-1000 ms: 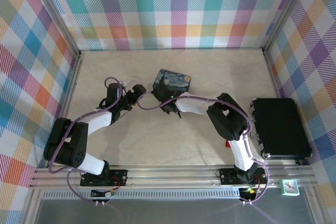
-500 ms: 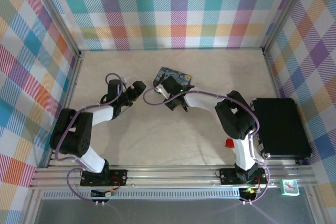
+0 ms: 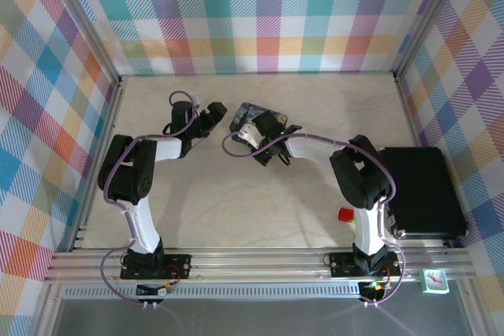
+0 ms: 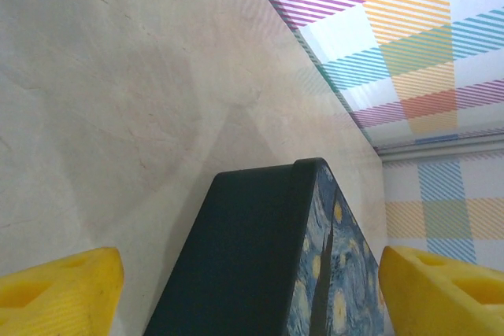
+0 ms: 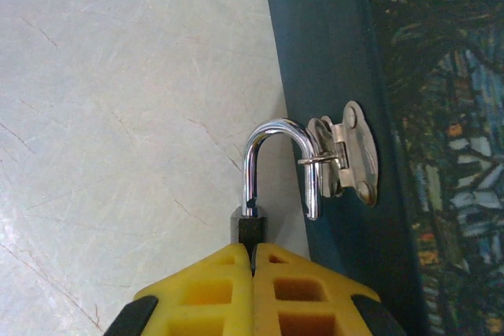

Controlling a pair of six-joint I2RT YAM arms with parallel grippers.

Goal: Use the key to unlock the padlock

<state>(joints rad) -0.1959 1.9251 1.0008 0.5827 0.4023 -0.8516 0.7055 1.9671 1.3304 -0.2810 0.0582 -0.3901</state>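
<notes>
My right gripper (image 5: 252, 256) is shut on the black body of the padlock (image 5: 250, 227). In the right wrist view its silvery shackle (image 5: 272, 127) arches up. The shackle's free leg hangs outside the body and is threaded through the metal hasp (image 5: 348, 155) on the blue starry-night tin (image 5: 331, 60). The key is hidden. In the left wrist view my left gripper (image 4: 252, 293) is open, its yellow fingertips (image 4: 59, 293) spread either side of the tin's (image 4: 252, 234) dark end. From above, the left gripper (image 3: 211, 116) sits at the tin's (image 3: 253, 109) left edge and the right gripper (image 3: 266, 147) at its front.
A black case (image 3: 421, 190) lies at the right side of the table. A small red block (image 3: 344, 214) sits beside the right arm. Plaid walls close in the left, back and right. Pale bare tabletop (image 3: 236, 202) stretches in front of the tin.
The left gripper has moved up and right to the tin's left edge. The right gripper has stayed at the tin's front.
</notes>
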